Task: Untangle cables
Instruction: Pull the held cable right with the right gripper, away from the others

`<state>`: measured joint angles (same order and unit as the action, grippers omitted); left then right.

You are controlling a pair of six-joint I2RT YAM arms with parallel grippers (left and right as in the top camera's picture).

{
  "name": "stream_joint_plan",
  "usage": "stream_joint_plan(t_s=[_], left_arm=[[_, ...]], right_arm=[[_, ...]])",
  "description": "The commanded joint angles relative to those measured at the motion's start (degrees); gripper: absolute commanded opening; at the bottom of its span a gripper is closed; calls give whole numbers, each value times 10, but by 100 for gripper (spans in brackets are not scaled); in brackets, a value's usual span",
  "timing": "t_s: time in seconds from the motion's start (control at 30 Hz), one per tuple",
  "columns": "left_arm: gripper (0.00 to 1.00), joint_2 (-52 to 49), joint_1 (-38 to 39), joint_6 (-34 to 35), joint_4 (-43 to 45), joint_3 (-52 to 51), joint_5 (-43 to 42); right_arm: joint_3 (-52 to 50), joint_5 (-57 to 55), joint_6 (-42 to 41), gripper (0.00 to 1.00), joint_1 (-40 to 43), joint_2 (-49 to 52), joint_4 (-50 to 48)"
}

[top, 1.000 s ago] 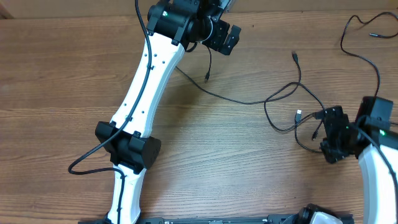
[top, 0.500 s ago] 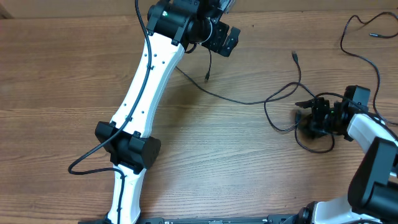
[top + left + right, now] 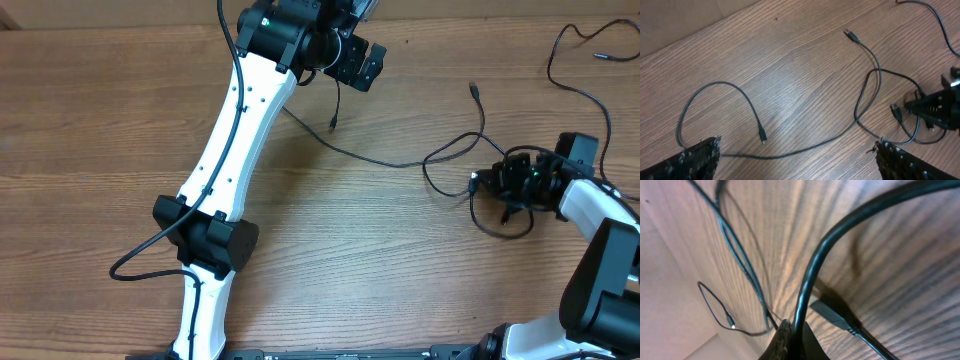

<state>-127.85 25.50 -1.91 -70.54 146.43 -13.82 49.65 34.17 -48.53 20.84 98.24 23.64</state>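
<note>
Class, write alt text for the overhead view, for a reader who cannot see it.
The right pincer is shut on a tangle of thin black cables at the right of a wooden table. The left pincer hangs open at the far edge, near one cable's loose end.

Bare surface lies open between the left arm, slanting across from near edge to far, and the looped cables crowding the right gripper on the right.
</note>
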Motion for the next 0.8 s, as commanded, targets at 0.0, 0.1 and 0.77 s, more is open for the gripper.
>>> stream_joint_plan(t_s=[0.0, 0.1, 0.77], left_arm=[[100, 8, 0, -11, 0, 9, 5], [100, 8, 0, -11, 0, 9, 5], [99, 8, 0, -11, 5, 9, 5]], right_arm=[[89, 25, 59, 4, -1, -1, 4], [180, 35, 97, 4, 0, -2, 47], [897, -294, 262, 4, 0, -2, 359]])
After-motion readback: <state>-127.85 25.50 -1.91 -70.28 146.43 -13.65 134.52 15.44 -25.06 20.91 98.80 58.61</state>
